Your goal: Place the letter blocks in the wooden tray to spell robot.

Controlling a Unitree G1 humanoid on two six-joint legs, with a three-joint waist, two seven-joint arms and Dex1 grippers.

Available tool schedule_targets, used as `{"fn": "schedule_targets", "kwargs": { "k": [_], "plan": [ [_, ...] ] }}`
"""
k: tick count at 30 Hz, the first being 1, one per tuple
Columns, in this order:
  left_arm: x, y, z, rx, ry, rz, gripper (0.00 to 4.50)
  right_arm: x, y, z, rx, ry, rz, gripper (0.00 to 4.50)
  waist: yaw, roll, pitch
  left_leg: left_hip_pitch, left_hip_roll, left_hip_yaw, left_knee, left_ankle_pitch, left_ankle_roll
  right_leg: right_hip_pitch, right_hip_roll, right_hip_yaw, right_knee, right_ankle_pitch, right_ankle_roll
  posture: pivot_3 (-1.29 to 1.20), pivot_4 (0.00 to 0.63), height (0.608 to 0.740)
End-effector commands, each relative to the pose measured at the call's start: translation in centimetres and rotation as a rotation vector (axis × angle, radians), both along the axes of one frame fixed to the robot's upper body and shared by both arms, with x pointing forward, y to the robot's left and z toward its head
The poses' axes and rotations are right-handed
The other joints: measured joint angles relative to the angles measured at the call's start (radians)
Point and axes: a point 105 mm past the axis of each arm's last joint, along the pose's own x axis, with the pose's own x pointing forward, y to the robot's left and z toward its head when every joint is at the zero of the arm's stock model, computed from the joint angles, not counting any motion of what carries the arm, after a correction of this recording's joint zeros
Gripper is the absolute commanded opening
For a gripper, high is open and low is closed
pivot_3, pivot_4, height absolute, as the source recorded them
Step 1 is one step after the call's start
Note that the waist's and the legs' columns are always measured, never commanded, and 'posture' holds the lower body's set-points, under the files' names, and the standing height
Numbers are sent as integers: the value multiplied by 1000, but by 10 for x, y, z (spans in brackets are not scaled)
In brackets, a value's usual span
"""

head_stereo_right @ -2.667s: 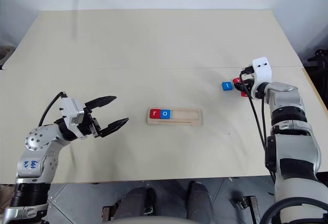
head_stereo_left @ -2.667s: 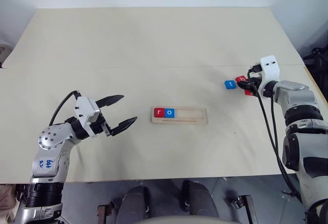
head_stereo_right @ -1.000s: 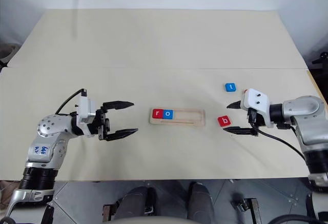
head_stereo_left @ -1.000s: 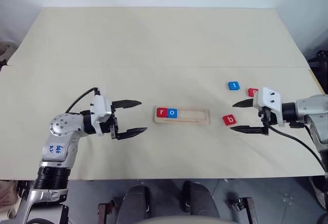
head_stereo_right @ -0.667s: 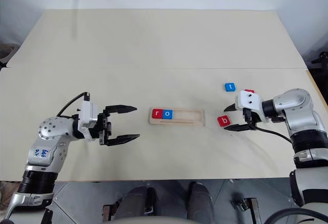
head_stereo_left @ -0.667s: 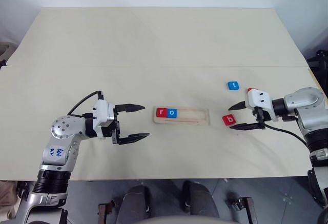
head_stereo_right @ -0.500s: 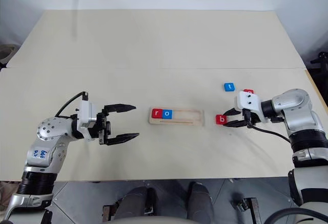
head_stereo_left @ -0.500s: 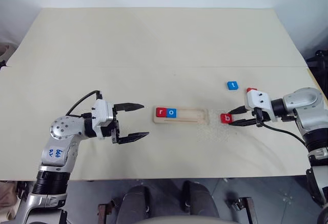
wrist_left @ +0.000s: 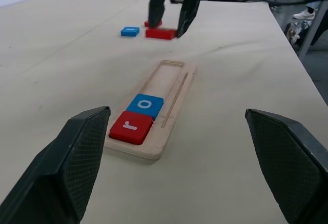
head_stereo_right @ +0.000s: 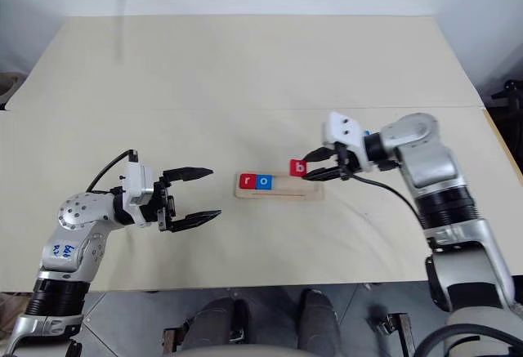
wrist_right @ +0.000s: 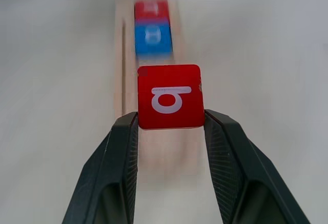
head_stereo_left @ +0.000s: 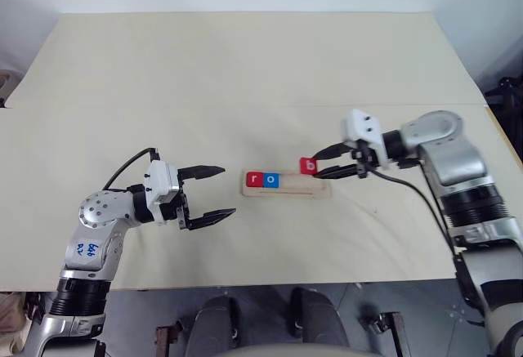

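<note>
Right wrist view: red square tile marked "b" (wrist_right: 170,96) pinched edge to edge between the right fingers (wrist_right: 171,138), held above the long pale wooden tray (wrist_right: 121,65). Tray's long axis ran straight ahead along the finger line. Red "r" tile (head_stereo_left: 253,180) and blue "o" tile (head_stereo_left: 271,180) already seated at the tray's far end, touching each other. Empty slot next to the "o" lay just ahead of and below the held tile, so judged next step: short advance along the tray axis, then lower. Held tile looked square to the slot, no obvious twist. Head view: right fingers (head_stereo_left: 325,164) over the tray's right end, clearly the nearer arm. Left fingers (head_stereo_left: 213,194) spread wide, holding nothing, parked on the counter (head_stereo_left: 245,71) side left of the tray, pointing at it, well apart. Small blue "t" tile (wrist_left: 129,31) seen on the counter beyond the tray's far end, another red tile (wrist_left: 148,24) near it, letter not readable.
</note>
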Motion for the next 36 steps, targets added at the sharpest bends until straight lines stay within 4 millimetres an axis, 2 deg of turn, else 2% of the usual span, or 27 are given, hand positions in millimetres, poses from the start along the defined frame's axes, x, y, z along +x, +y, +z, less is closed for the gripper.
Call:
{"fn": "schedule_targets", "kwargs": {
  "k": [1,11,12,15,18,19,21,25,29,32,36],
  "plan": [
    [-3,-2,10,-17,-41,0,4500,5,13,0,-33,-37,2,1477,2,0,0,0,0,0,0,0,0,0,0,0,0,0,0,0,150,740],
    [-7,1,12,-17,-50,33,4500,6,25,-14,-68,-22,34,1477,-5,0,0,0,0,0,0,0,0,-1,0,0,0,0,0,0,150,740],
    [-7,1,12,-18,-51,35,4500,4,24,-15,-73,-17,41,2186,-5,0,0,0,0,1,0,0,0,-1,0,0,0,0,0,0,150,740],
    [-7,2,12,-18,-52,41,4500,4,25,-15,-65,-2,34,3078,-4,0,0,-1,0,1,0,0,0,-1,0,0,0,0,0,0,150,740],
    [-6,2,13,-18,-54,45,4500,5,25,-14,-63,-12,28,4184,-5,0,0,0,0,1,0,0,0,-1,0,0,0,0,0,0,150,740],
    [-6,1,13,-18,-55,46,4500,5,24,-14,-62,-16,24,4444,-5,0,0,0,0,1,0,0,0,-1,0,0,0,0,0,0,150,740],
    [-6,1,14,-20,-57,46,4500,5,19,-8,-48,-21,11,4476,-5,0,0,0,0,1,0,0,0,-1,0,0,1,0,0,0,150,740],
    [-6,1,13,-23,-56,47,4500,1,-3,2,-15,-30,-29,4476,0,0,0,-1,0,0,0,0,0,-1,0,0,0,0,0,0,150,740],
    [-4,1,12,-25,-50,50,4500,-2,-33,10,103,-61,-166,4476,4,0,0,-1,0,0,0,0,0,-1,0,0,-1,0,0,0,150,740],
    [-1,2,10,-33,-39,58,4500,-13,-70,6,166,-86,-326,4476,13,0,0,-1,0,0,0,0,0,-1,0,0,-1,0,0,0,150,740],
    [7,3,9,-52,-23,74,4500,-31,-117,5,301,-251,-571,4476,24,0,0,-1,0,1,0,0,0,-1,0,0,-1,0,0,0,150,740]
  ]
}}
